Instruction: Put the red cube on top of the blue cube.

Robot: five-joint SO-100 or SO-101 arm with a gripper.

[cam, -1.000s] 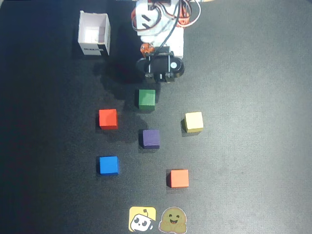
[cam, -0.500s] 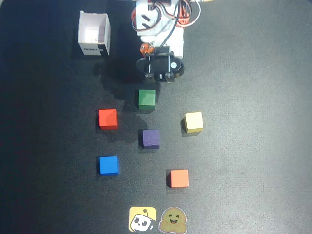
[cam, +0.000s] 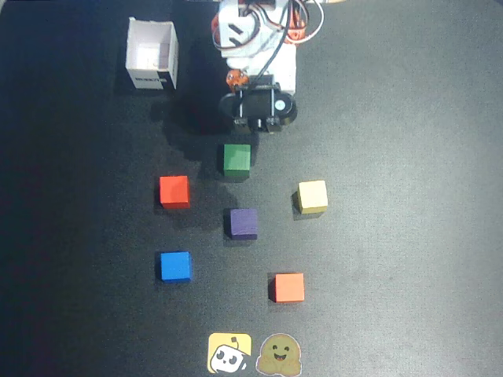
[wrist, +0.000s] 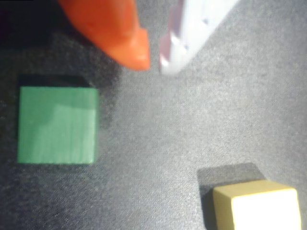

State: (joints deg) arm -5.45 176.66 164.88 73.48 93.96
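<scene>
In the overhead view, your arm sits folded near the top of the dark surface [cam: 409, 157], with nothing carried. The red cube [cam: 174, 191] lies below and to the left of it, past the green cube [cam: 236, 159], and the blue cube [cam: 175, 265] sits directly below the red one, well apart from it. Your step is the reach, so swing left of the green cube and come down over the red one squarely, fingers straddling two opposite faces. Do not confuse it with the orange cube [cam: 289, 287] at lower right, nor the blue with the purple cube [cam: 244, 223] in the middle. The white box [cam: 152, 55] at upper left stands open on top; its inside looks empty, though glare washes it out.

In the wrist view, the pincer [wrist: 152, 62] holds nothing, its orange and white tips close together with only a narrow gap. You will likely need to spread them before descending. Only the green cube and the yellow cube [wrist: 259, 207] show here; neither task cube is in sight.
</scene>
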